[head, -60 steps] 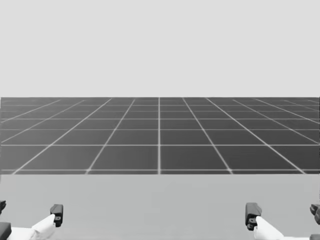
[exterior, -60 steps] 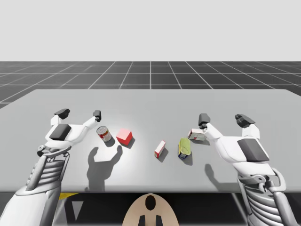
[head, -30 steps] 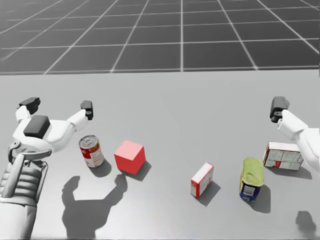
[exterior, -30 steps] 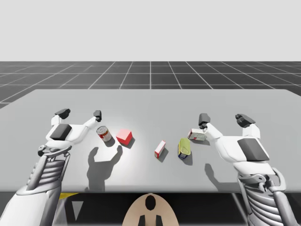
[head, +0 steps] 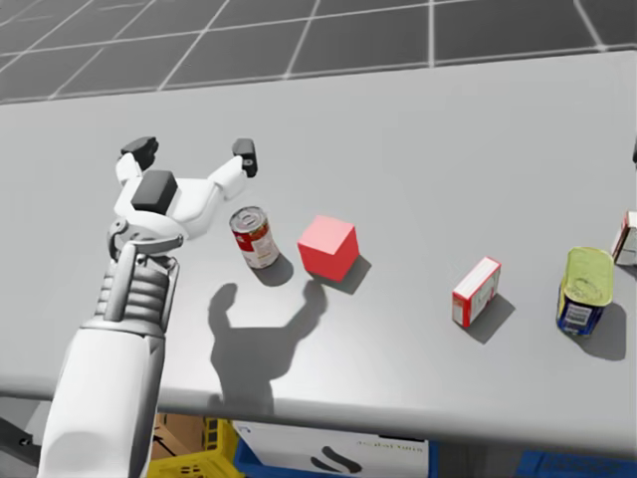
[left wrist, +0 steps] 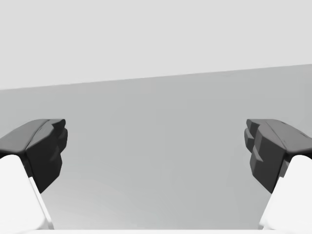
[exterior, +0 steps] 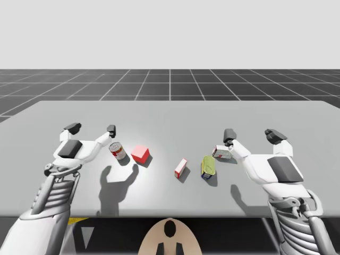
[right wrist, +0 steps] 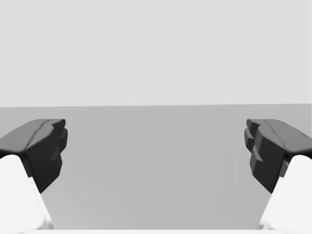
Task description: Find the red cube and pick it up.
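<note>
The robot's left gripper (exterior: 91, 128) and right gripper (exterior: 252, 134) hover wide open, empty — the red cube (exterior: 140, 154) sits untouched beside a can (exterior: 118, 151).

Body check.

Left arm (exterior: 53, 191): glossy white shell lower down, then a ribbed stretch of stacked grey-white rings toward the wrist, with thin grey rods running alongside. The hand block is white and carries a dark grey rectangular panel (exterior: 67, 149) on top.

Right arm (exterior: 291, 215): same build, white shell and ribbed rings, with the same dark grey plate (exterior: 284, 169) on its hand block.

Left jaws and right jaws match: two white tapered prongs each, capped with black faceted fingertips (left wrist: 46, 151).

Head (exterior: 169, 239): tan rounded top with black marks on it.
</note>
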Motion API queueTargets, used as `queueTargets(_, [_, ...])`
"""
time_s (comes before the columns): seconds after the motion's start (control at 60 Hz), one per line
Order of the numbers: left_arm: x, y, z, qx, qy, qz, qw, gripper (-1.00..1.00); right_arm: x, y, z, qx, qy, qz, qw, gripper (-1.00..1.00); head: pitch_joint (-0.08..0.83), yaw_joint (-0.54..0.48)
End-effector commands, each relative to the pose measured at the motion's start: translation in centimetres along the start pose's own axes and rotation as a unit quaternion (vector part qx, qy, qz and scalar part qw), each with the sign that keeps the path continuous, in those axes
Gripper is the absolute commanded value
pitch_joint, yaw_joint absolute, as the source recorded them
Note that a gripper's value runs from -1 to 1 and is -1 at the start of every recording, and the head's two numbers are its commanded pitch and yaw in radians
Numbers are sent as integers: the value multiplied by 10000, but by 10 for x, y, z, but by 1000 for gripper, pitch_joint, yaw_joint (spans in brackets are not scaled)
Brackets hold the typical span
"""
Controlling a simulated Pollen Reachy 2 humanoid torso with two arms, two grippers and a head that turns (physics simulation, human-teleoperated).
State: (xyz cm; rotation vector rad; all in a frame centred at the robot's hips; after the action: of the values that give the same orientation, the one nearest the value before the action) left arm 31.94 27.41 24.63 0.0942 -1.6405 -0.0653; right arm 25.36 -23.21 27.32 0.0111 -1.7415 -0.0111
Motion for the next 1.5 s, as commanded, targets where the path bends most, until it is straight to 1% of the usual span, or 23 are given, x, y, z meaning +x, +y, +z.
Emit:
queueTargets(0.017, [4, -4, 2, -156, 40, 177, 9997, -1000, -1, 2, 1, -4, 24, -74, 10000, -1000, 648, 242])
queueTargets(0.15, [21, -6, 15, -337, 247, 265, 9988, -1000, -1, 2, 1, -14, 25, -82, 10000, -1000, 642, 237])
queueTargets(0.167, [26, -6, 19, -396, 429, 266, 9979, -1000, -1, 2, 1, -13, 33, -85, 10000, -1000, 642, 235])
queueTargets(0.233, [30, -9, 26, -552, 778, 165, 9953, -1000, -1, 2, 2, -10, 40, -83, 10000, -1000, 644, 238])
queueTargets(0.3, [36, -13, 40, -1058, 1076, 75, 9885, -1000, -1, 2, 1, -2, 42, -91, 9999, -1000, 647, 243])
queueTargets(0.333, [37, -14, 46, -1238, 1100, 62, 9862, -1000, -1, 2, 1, -3, 44, -97, 9999, -1000, 648, 243])
queueTargets(0.367, [38, -15, 51, -1377, 1147, 122, 9837, -1000, -1, 2, 1, -4, 47, -98, 9999, -1000, 647, 243])
queueTargets(0.383, [39, -16, 58, -1548, 1228, 112, 9802, -1000, -1, 2, 1, -4, 50, -98, 9999, -1000, 646, 243])
queueTargets(0.417, [40, -16, 63, -1631, 1270, 67, 9784, -1000, -1, 2, 1, -6, 50, -99, 9999, -1000, 646, 242])
queueTargets(0.467, [41, -15, 75, -1831, 1343, 207, 9736, -1000, -1, 2, 2, -13, 50, -97, 9999, -1000, 645, 243])
queueTargets(0.5, [42, -15, 81, -1962, 1369, 231, 9707, -1000, -1, 2, 2, -17, 47, -94, 9999, -1000, 646, 245])
queueTargets(0.567, [41, -16, 90, -2092, 1425, 322, 9669, -1000, -1, 1, 1, -29, 40, -85, 10000, -1000, 645, 249])
queueTargets(0.667, [34, -22, 101, -2223, 1564, 270, 9620, -1000, -1, 1, 1, -34, 40, -82, 10000, -1000, 646, 250])
queueTargets(0.683, [29, -24, 104, -2291, 1654, 263, 9589, -1000, -1, 1, 1, -36, 37, -80, 10000, -1000, 646, 250])
queueTargets(0.767, [13, -31, 107, -2333, 1857, 252, 9542, -1000, -1, 1, 1, -40, 37, -68, 10000, -1000, 647, 249])
queueTargets(0.95, [-21, -45, 101, -2304, 2213, 379, 9468, -1000, -1, 1, 1, -43, 33, -58, 10000, -1000, 650, 250])
queueTargets(1.05, [-33, -50, 91, -2195, 2242, 247, 9492, -1000, -1, 0, 1, -39, 33, -56, 10000, -1000, 652, 252])
queueTargets(1.083, [-37, -53, 85, -2180, 2279, 260, 9486, -1000, -1, 0, 1, -39, 30, -54, 10000, -1000, 653, 252])
queueTargets(1.167, [-43, -58, 74, -2097, 2324, 206, 9495, -1000, -1, 0, 1, -43, 31, -55, 10000, -1000, 654, 250])
queueTargets(1.2, [-45, -61, 69, -2097, 2373, 247, 9482, -1000, -1, 0, 1, -43, 30, -54, 10000, -1000, 654, 249])
queueTargets(1.25, [-49, -64, 62, -2032, 2414, 219, 9486, -1000, -1, 0, 1, -42, 28, -53, 10000, -1000, 655, 249])
queueTargets(1.383, [-58, -75, 45, -1938, 2626, 309, 9448, -1000, -1, -1, 1, -41, 19, -56, 10000, -1000, 655, 247])
queueTargets(1.5, [-58, -86, 29, -1861, 2733, 226, 9435, -1000, -1, -1, 1, -37, 19, -60, 10000, -1000, 652, 254])
